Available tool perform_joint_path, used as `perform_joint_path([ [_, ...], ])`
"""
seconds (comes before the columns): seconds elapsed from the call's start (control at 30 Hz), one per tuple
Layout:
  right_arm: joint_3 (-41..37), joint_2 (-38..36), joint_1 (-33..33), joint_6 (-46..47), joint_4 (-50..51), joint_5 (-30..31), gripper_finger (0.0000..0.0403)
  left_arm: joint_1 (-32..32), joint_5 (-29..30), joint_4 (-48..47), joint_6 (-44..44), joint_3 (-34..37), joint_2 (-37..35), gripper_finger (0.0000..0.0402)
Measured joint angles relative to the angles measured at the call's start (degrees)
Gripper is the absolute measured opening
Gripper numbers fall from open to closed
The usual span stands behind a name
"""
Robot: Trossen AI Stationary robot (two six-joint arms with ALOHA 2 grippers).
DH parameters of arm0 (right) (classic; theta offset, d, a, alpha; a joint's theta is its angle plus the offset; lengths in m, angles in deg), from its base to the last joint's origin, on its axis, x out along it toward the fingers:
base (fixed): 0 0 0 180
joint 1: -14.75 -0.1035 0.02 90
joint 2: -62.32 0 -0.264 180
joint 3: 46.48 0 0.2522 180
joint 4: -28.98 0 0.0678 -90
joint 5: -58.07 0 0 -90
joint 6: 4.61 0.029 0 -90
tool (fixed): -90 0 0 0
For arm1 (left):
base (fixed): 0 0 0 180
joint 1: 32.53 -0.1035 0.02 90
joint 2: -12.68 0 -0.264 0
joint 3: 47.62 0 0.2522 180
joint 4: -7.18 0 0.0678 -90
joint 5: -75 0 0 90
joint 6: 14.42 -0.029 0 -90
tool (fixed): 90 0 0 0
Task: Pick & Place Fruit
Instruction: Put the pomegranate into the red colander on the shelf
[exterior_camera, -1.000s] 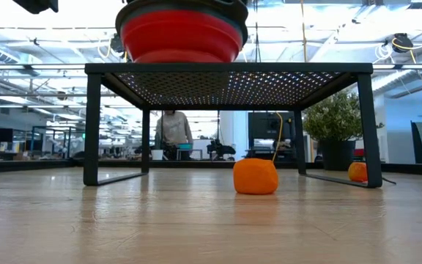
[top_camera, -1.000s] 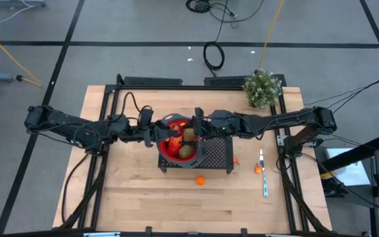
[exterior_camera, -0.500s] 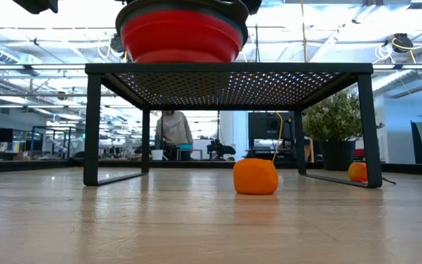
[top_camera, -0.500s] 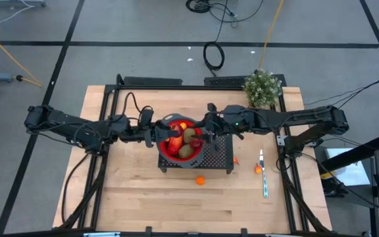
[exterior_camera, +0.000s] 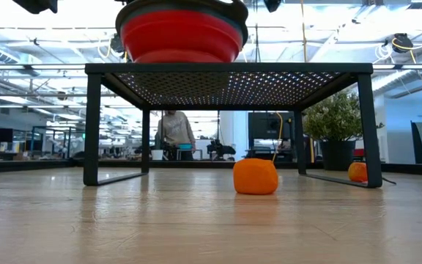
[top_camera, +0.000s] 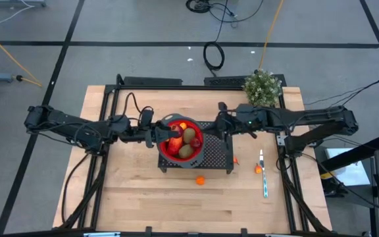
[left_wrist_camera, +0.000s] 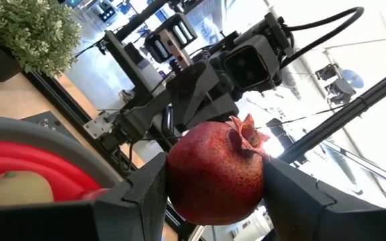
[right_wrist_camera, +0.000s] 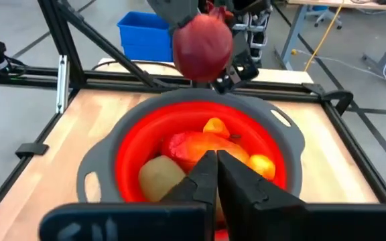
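A red bowl [top_camera: 174, 153] with a grey rim stands on a black mesh stand [top_camera: 219, 155]. In it lie two brown ovals [top_camera: 189, 137], a red-orange-yellow piece [right_wrist_camera: 196, 146], a small orange ball [right_wrist_camera: 213, 126] and a dark red round fruit. My left gripper [top_camera: 158, 135] reaches in from the table's left and is shut on a dark red pomegranate [right_wrist_camera: 203, 37] over the bowl's left rim. My right gripper [top_camera: 220, 125] hangs shut and holds nothing, above the stand just right of the bowl. One orange ball [top_camera: 200, 180] rests on the table in front of the stand, and another [top_camera: 258, 168] lies right of it. My left gripper pinches the pomegranate by its two opposite sides [left_wrist_camera: 176, 181] between its two fingers [left_wrist_camera: 139, 197]. The fingers come in about level from the table's left. The fruit is lifted clear above the bowl's rim, with its crown [left_wrist_camera: 248, 130] pointing up.
A leafy potted plant [top_camera: 263, 87] stands at the table's far right. A thin pale-handled utensil [top_camera: 264, 181] lies on the wood right of the stand. Bare wood stretches along the near side. In the low view a person [exterior_camera: 173, 132] stands in the room beyond.
My right gripper has drawn back from over the bowl toward the table's right edge, rising a little, and its fingers have shut on nothing. A dark red round fruit now shows at the bowl's right side; the other fruit in the bowl lies as before.
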Motion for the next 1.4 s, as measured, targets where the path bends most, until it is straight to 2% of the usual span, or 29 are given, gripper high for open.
perform_joint_path([
  [0.5,-18.32,-17.14,0.71,2.98,-12.7,0.02,0.0001,0.0,0.0,-1.23,0.33,0.0,-0.02,0.0202],
  [0.93,-29.23,-32.77,3.17,4.9,-12.78,0.09,0.0,0.0,0.5,-1.14,0.61,0.0,-0.02,0.0202],
  [1.4,-37.54,-42.77,3.17,6.31,-12.82,0.02,0.0,0.0,1.05,-1.13,0.79,0.0,-0.01,0.0202],
])
